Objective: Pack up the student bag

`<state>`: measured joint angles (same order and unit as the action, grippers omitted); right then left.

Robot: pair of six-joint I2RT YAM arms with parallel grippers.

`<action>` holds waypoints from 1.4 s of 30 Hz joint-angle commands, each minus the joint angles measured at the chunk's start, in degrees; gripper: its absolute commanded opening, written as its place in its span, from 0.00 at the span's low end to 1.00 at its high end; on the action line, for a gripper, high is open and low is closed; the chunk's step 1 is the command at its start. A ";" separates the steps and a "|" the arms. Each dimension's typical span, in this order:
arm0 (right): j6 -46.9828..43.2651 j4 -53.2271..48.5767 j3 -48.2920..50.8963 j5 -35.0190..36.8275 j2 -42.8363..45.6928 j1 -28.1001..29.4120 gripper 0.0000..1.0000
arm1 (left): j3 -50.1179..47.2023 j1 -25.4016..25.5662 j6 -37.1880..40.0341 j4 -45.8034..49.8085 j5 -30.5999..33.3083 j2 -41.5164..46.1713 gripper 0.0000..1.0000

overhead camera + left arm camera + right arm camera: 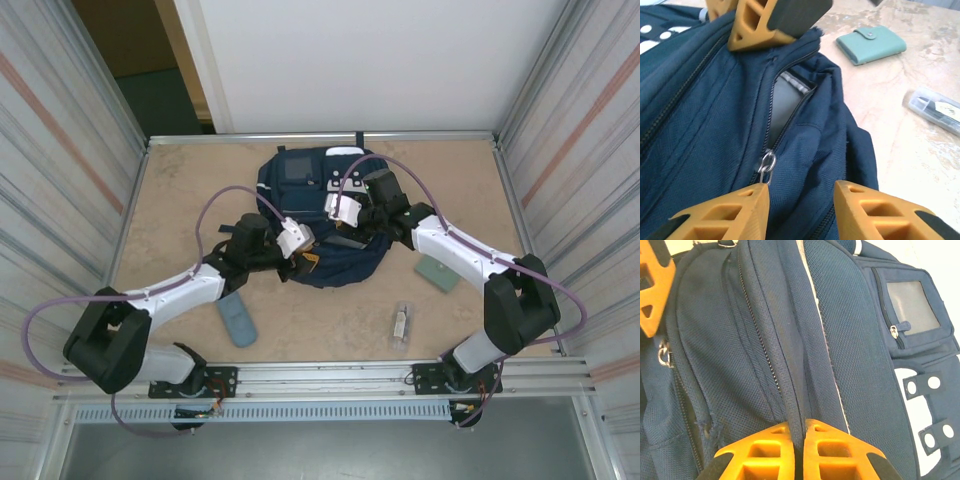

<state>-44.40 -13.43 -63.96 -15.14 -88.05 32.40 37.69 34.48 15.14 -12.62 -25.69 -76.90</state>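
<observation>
Right gripper (799, 450) pinching student bag (840, 340)

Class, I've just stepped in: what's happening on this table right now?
Two robot arms are working on a navy backpack lying on the table. The right tool is shut, pinching a fold of its fabric. The left tool sits at the partly open zipper. A teal wallet and a clear pencil case lie outside the bag.
</observation>
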 commanded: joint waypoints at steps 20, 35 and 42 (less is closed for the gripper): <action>2.49 -2.00 -1.77 -3.05 5.59 0.82 0.01 | -10.56 -0.18 8.81 -12.04 -1.68 2.13 0.00; 2.48 -1.91 0.21 -4.98 8.05 0.73 0.02 | -13.35 -1.02 6.75 -21.27 6.01 2.13 0.37; 2.22 -2.95 0.29 -5.52 8.39 0.56 0.03 | -17.13 -1.18 6.29 -22.44 9.62 7.20 0.38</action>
<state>-43.51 -17.61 -62.78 -16.47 -83.20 32.80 21.21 34.00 22.02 -33.71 -18.92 -72.07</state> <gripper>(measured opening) 0.070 0.375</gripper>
